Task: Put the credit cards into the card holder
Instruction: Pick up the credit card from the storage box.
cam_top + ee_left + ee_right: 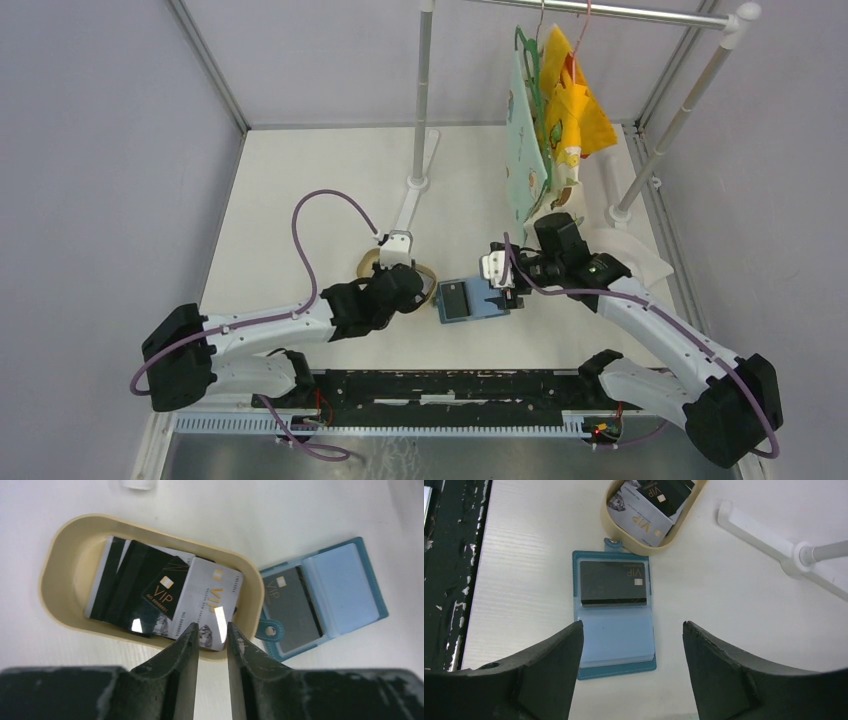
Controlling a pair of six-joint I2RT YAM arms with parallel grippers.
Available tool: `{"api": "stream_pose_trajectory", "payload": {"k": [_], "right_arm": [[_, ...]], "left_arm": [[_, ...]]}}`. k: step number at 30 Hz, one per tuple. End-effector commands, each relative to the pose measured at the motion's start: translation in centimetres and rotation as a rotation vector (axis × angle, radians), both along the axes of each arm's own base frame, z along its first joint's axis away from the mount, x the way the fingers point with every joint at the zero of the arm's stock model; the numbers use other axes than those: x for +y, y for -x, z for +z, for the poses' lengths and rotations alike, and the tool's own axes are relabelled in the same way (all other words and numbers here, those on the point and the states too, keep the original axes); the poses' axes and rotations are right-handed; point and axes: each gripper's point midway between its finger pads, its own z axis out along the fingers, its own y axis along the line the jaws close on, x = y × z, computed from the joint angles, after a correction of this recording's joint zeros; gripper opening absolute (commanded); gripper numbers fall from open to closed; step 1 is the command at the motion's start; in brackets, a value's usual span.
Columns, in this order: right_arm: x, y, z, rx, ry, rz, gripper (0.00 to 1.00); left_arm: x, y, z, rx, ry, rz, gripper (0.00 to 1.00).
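The card holder lies open and flat on the table, teal-blue with pale clear sleeves. A dark credit card sits in the half nearest the tray. Several more credit cards lie in the tan oval tray: black ones and a silver one propped on the near rim. My left gripper hovers at that rim, jaws a narrow gap apart, the silver card's edge just beyond the tips. My right gripper is wide open over the holder's empty half.
A clothes rack stands behind, its white base foot close to the tray, with yellow and teal cloths hanging on it. A white cloth lies at the right. A black rail runs along the near edge.
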Motion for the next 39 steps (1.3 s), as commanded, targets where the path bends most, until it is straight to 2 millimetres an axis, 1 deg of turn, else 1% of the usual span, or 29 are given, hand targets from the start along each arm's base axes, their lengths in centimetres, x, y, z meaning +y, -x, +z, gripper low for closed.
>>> {"api": "stream_pose_trajectory", "payload": {"k": [1, 4, 12, 20, 28, 32, 39], "right_arm": [[0.2, -1.9, 0.1, 0.034, -0.033, -0.142, 0.78], [0.2, -1.3, -1.1, 0.06, -0.036, -0.138, 0.77], [0.4, -0.4, -4.2, 0.154, -0.004, -0.111, 0.7], [0.1, -0.7, -5.8, 0.161, 0.048, -0.124, 0.7], [-0.1, -1.0, -6.7, 0.171, 0.075, -0.144, 0.7], [-0.2, -1.2, -6.9, 0.171, 0.089, -0.15, 0.71], [-0.4, -1.1, -7.0, 0.161, 0.09, -0.151, 0.71]], "left_arm": [[0.8, -1.0, 0.7, 0.013, -0.007, 0.065, 0.32], [1.2, -1.3, 0.2, 0.026, -0.022, 0.072, 0.29], [1.3, -1.6, -1.1, 0.054, -0.068, 0.068, 0.23], [1.7, -1.8, -2.1, 0.074, -0.073, 0.064, 0.22], [1.8, -2.2, -2.5, 0.091, -0.074, 0.053, 0.2], [2.0, -2.4, -3.2, 0.112, -0.07, 0.054, 0.17], [1.6, -2.9, -4.6, 0.149, -0.068, 0.059, 0.14]]}}
